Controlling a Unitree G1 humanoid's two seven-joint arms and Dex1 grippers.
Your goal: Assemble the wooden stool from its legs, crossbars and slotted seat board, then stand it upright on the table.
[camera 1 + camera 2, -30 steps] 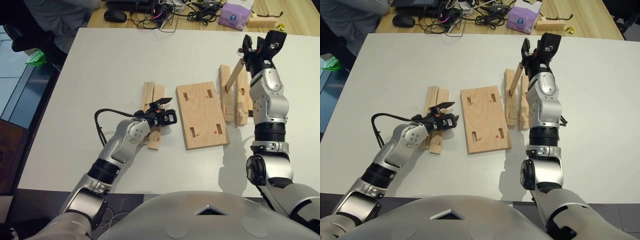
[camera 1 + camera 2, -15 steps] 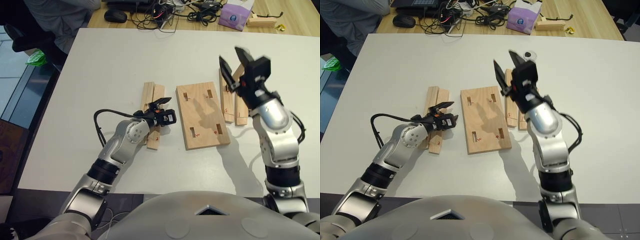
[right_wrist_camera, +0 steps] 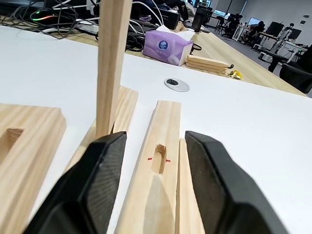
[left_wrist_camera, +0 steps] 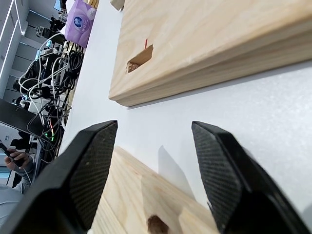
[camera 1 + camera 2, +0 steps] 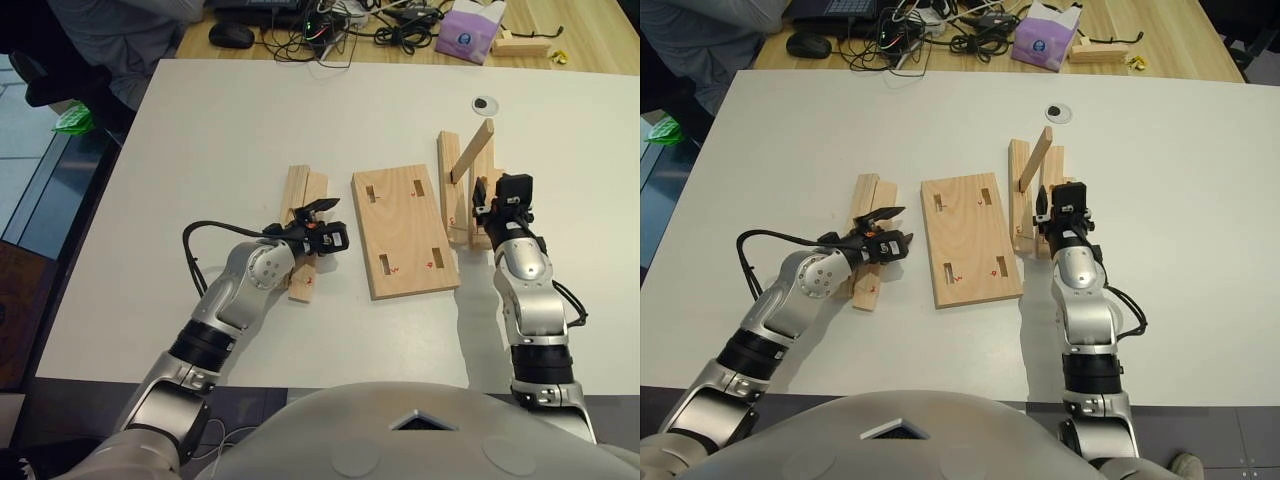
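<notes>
The slotted seat board (image 5: 405,232) lies flat mid-table. Left of it is a pile of wooden legs (image 5: 300,200); my left gripper (image 5: 322,218) hovers open low over its middle, and the left wrist view shows the board's edge (image 4: 219,44) just ahead. Right of the board lie more legs (image 5: 450,185), with one crossbar (image 5: 473,150) standing tilted on them. My right gripper (image 5: 484,205) is open at the near end of that pile, its fingers either side of a slotted leg (image 3: 163,161), beside the tilted crossbar (image 3: 112,63).
A silver-grey round grommet (image 5: 483,102) sits in the tabletop behind the right pile. On the wooden desk beyond are a purple tissue pack (image 5: 468,30), spare wood pieces (image 5: 522,43), cables (image 5: 330,25) and a mouse (image 5: 230,32). Bare white table lies around the parts.
My right gripper moved away from the tilted crossbar's top, swung back toward me and dropped low at the near end of the right pile. The crossbar stays leaning. The left arm barely moved.
</notes>
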